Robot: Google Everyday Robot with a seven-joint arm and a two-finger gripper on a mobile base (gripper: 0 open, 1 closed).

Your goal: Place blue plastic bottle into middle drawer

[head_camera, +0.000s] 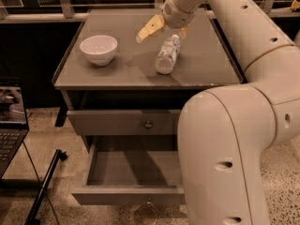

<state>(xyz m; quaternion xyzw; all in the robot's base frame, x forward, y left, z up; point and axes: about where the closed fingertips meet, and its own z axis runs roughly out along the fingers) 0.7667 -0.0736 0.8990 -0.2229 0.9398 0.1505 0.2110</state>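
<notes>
The tool is hovering over the far part of the worktop, toward 12 o'clock, hanging off the arm that is sweeping in from the 1 o'clock corner. It is standing released, gripping nothing: its pale yellow fingers are spreading wide, one pointing out toward 9 o'clock and the other just peeking out at 3 o'clock of the bottle's far end. The blue plastic bottle is lying on its side on the worktop, its length running from 12 to 6 o'clock with a slight lean, its far end sitting between the spread fingers; whether either finger is touching it I cannot tell. A white bowl is sitting upright at 9 o'clock of the bottle, well apart from it. Below the worktop, the upper drawer front is sitting closed, showing a small round knob. At 6 o'clock of that, the middle drawer is standing pulled out, showing its bare grey floor. The arm's bulky lower body is covering the drawer's 3 o'clock side. A laptop is showing at the 9 o'clock edge of the view.
</notes>
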